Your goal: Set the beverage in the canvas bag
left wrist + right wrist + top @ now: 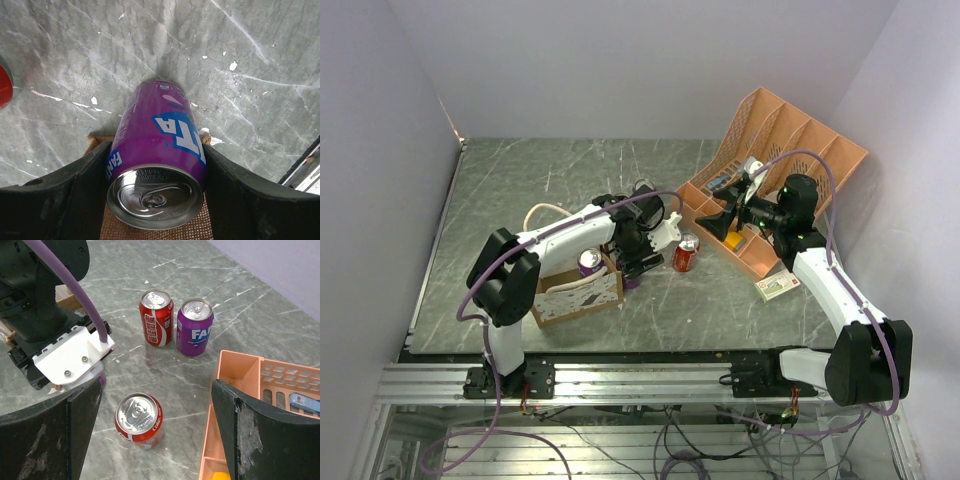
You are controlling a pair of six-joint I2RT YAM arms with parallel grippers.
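Observation:
A purple Fanta can (157,145) sits between my left gripper's (157,147) black fingers (65,195), which press on both of its sides, its silver top toward the camera. Brown canvas (150,231) shows just beneath it. From above, the left gripper (633,270) hangs at the right end of the canvas bag (578,297), with a sliver of the held can (632,284) below it. Another purple can (590,262) stands inside the bag. My right gripper (725,218) (156,385) is open and empty, over the orange organizer.
A red cola can (686,253) (139,419) stands right of the bag. Farther back stand a red can (157,316) and a purple can (195,326). The orange organizer (790,150) (240,375) fills the right side; a small flat packet (777,287) lies before it.

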